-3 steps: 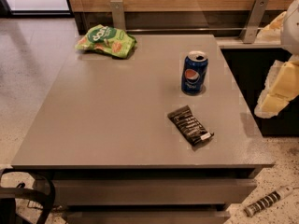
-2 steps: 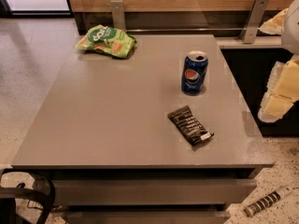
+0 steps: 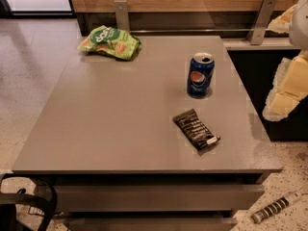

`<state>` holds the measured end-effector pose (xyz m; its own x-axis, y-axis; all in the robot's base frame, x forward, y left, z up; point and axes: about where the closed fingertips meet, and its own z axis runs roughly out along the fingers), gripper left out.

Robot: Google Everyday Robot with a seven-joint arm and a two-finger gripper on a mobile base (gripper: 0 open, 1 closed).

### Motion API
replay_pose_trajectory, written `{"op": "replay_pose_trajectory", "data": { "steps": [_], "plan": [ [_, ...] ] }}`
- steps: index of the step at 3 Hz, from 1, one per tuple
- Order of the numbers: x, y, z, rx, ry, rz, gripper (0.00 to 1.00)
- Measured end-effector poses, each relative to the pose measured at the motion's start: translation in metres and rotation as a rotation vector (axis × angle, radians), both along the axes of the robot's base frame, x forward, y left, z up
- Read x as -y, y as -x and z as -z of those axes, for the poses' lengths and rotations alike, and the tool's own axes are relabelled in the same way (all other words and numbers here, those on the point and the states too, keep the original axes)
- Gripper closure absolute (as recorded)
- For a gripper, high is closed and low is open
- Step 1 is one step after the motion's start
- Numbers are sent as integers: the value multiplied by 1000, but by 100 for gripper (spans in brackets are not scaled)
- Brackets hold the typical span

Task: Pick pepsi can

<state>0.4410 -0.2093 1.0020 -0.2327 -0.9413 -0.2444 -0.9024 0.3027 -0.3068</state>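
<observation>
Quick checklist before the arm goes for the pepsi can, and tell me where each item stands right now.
1. Pepsi can upright on the table: ok.
2. Room around the can: ok; the black wrapped bar lies apart, nearer the front edge.
3. Green snack bag out of the way, far left corner: ok.
4. Gripper lined up with the can: not ok; it hangs off the table's right side.
5. Can full or empty: cannot tell.
</observation>
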Motion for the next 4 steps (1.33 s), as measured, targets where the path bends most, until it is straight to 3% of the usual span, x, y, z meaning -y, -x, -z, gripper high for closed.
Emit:
{"op": "replay_pose_trajectory", "data": {
  "steps": [1,2,3,4],
  "plan": [
    [-3,-22,-3,27,-77,28,0],
    [-6,-41,15,50,-198,27,0],
    [-15,-58,40,117,-382,10,0],
    [-27,-79,79,247,-640,-21,0]
  ]
}}
